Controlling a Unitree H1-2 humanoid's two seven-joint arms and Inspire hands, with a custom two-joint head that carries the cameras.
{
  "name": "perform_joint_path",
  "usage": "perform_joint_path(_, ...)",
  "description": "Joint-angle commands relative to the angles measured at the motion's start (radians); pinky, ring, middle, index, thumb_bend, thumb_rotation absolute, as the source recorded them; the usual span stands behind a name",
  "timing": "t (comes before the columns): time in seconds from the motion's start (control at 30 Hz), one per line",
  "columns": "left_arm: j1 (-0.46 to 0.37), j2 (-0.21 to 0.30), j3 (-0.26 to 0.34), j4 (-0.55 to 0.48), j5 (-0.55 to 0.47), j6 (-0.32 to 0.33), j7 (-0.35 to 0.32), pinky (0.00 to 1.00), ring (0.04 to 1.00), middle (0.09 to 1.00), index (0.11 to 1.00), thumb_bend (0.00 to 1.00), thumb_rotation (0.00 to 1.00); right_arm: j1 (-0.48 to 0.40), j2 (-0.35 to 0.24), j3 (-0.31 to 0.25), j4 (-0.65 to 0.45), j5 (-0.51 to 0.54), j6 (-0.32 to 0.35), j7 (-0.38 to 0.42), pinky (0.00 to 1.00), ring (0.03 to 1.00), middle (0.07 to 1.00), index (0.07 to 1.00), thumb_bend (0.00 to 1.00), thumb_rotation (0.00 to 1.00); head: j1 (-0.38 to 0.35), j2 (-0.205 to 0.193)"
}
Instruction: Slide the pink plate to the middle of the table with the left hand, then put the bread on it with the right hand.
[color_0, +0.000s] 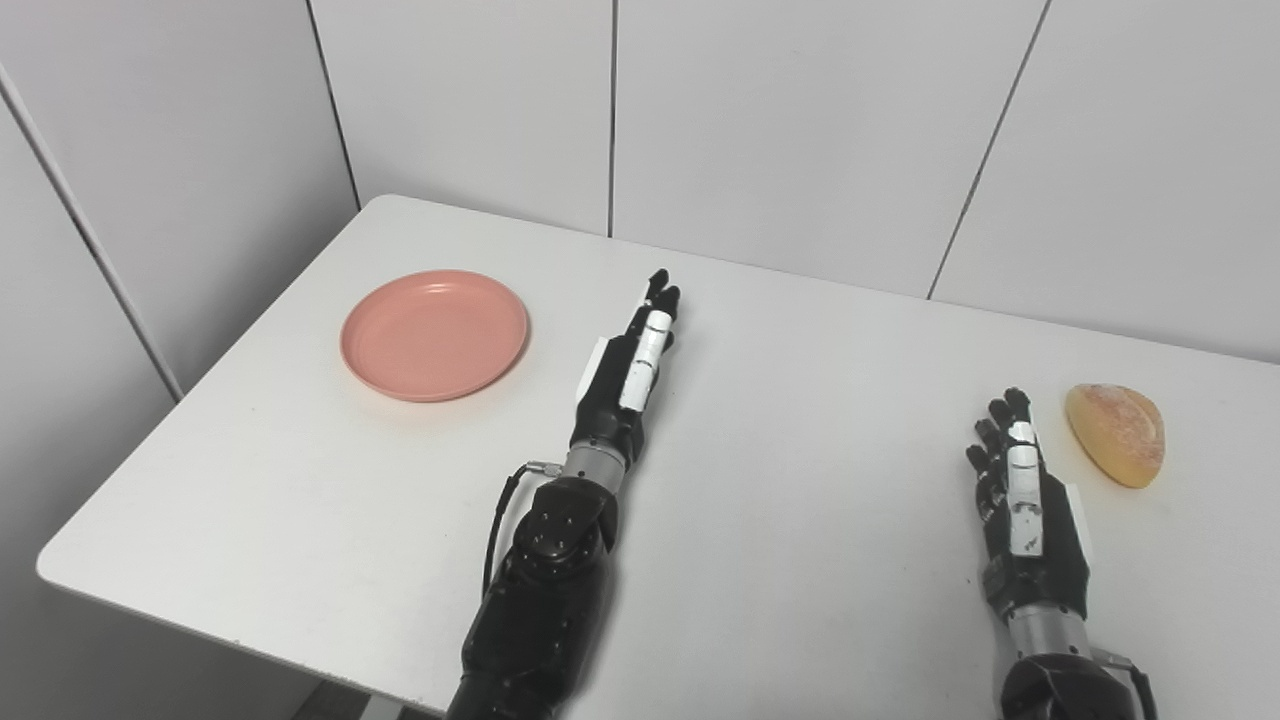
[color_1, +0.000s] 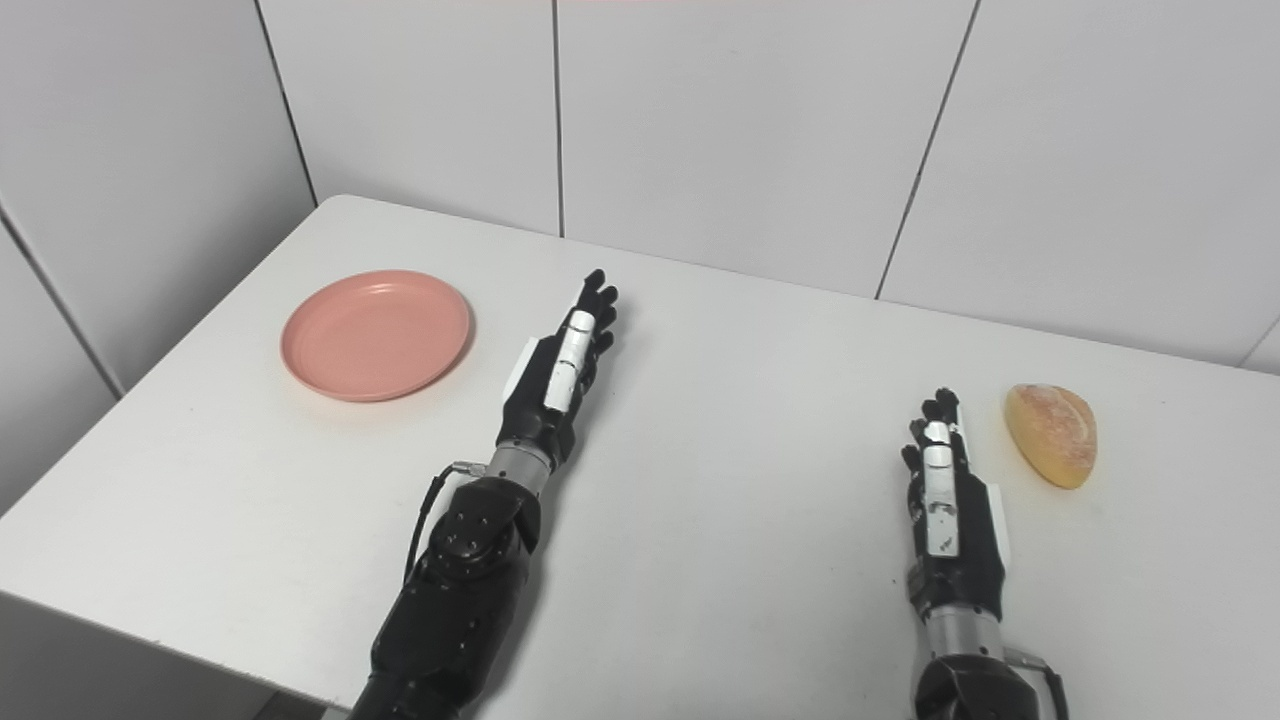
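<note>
A round pink plate lies flat on the left part of the white table, with nothing on it. My left hand is stretched out to the right of the plate, a short gap away, open and holding nothing. A golden bread roll rests near the right side of the table. Just left of the bread, my right hand stands on edge with its fingers extended, open and not touching the roll.
White panelled walls close in behind the table and along its left side. The table's near-left corner and front edge drop off close to my left arm.
</note>
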Motion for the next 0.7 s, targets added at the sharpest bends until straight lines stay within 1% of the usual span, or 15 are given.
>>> perform_joint_path(0.0, -0.065, 0.012, 0.012, -0.030, -0.023, -0.007, 0.006, 1.00, 0.967, 0.949, 0.955, 0.72, 1.00, -0.013, -0.009, -0.012, -0.004, 0.007, -0.020, 0.004, 1.00, 1.000, 1.000, 1.000, 0.77, 0.93, 0.000, 0.000)
perform_joint_path(0.03, -0.073, 0.019, 0.026, -0.029, -0.032, -0.009, 0.010, 1.00, 0.963, 0.945, 0.952, 0.73, 1.00, -0.013, -0.008, -0.012, -0.006, 0.004, -0.017, 0.002, 1.00, 1.000, 1.000, 1.000, 0.77, 0.92, 0.001, -0.001)
perform_joint_path(0.07, -0.078, 0.023, 0.035, -0.029, -0.038, -0.011, 0.014, 1.00, 0.945, 0.926, 0.927, 0.72, 1.00, -0.013, -0.008, -0.012, -0.006, 0.001, -0.015, 0.001, 1.00, 1.000, 1.000, 1.000, 0.78, 0.93, 0.001, -0.001)
perform_joint_path(0.1, -0.087, 0.027, 0.048, -0.023, -0.040, -0.025, 0.027, 1.00, 0.942, 0.922, 0.922, 0.72, 1.00, -0.013, -0.010, -0.010, -0.008, 0.000, -0.012, 0.003, 1.00, 1.000, 1.000, 1.000, 0.78, 0.93, 0.001, -0.001)
perform_joint_path(0.13, -0.095, 0.031, 0.059, -0.018, -0.042, -0.036, 0.040, 0.96, 0.913, 0.896, 0.893, 0.71, 1.00, -0.012, -0.011, -0.010, -0.009, 0.000, -0.009, 0.004, 1.00, 1.000, 1.000, 1.000, 0.78, 0.93, 0.001, -0.001)
perform_joint_path(0.17, -0.101, 0.035, 0.070, -0.018, -0.046, -0.042, 0.048, 0.94, 0.900, 0.884, 0.880, 0.72, 1.00, -0.012, -0.012, -0.009, -0.010, 0.000, -0.006, 0.006, 1.00, 1.000, 1.000, 1.000, 0.78, 0.93, 0.001, -0.001)
perform_joint_path(0.23, -0.107, 0.040, 0.085, -0.022, -0.061, -0.043, 0.050, 0.92, 0.880, 0.866, 0.869, 0.73, 1.00, -0.010, -0.012, -0.009, -0.011, 0.001, -0.004, 0.006, 1.00, 1.000, 1.000, 1.000, 0.79, 0.93, 0.001, -0.007)
perform_joint_path(0.27, -0.112, 0.051, 0.093, -0.026, -0.054, -0.043, 0.058, 0.92, 0.877, 0.864, 0.868, 0.73, 1.00, -0.010, -0.011, -0.009, -0.011, 0.000, -0.010, 0.006, 1.00, 1.000, 1.000, 1.000, 0.79, 0.93, 0.001, -0.007)
perform_joint_path(0.33, -0.120, 0.071, 0.108, -0.034, -0.046, -0.041, 0.074, 0.87, 0.851, 0.847, 0.852, 0.77, 1.00, -0.011, -0.009, -0.009, -0.009, -0.001, -0.012, 0.004, 1.00, 1.000, 1.000, 1.000, 0.77, 0.94, 0.001, -0.006)
perform_joint_path(0.4, -0.130, 0.085, 0.127, -0.042, -0.050, -0.040, 0.090, 0.84, 0.837, 0.836, 0.837, 0.79, 1.00, -0.011, -0.010, -0.008, -0.010, -0.002, -0.009, 0.005, 1.00, 1.000, 1.000, 1.000, 0.79, 0.93, 0.002, -0.006)
perform_joint_path(0.5, -0.142, 0.100, 0.154, -0.041, -0.052, -0.052, 0.118, 0.79, 0.795, 0.793, 0.793, 0.75, 1.00, -0.010, -0.015, -0.008, -0.007, -0.003, -0.017, 0.010, 1.00, 1.000, 1.000, 1.000, 0.77, 0.94, 0.003, -0.008)
perform_joint_path(0.6, -0.150, 0.127, 0.170, -0.029, -0.029, -0.076, 0.147, 0.78, 0.777, 0.772, 0.770, 0.75, 1.00, -0.012, -0.011, -0.012, -0.001, 0.005, -0.022, 0.009, 1.00, 1.000, 1.000, 1.000, 0.77, 0.93, 0.006, -0.009)
perform_joint_path(0.67, -0.155, 0.140, 0.178, -0.027, -0.029, -0.081, 0.160, 0.78, 0.772, 0.765, 0.764, 0.76, 1.00, -0.012, -0.011, -0.012, -0.001, 0.004, -0.025, 0.009, 1.00, 1.000, 1.000, 1.000, 0.77, 0.93, 0.007, -0.007)
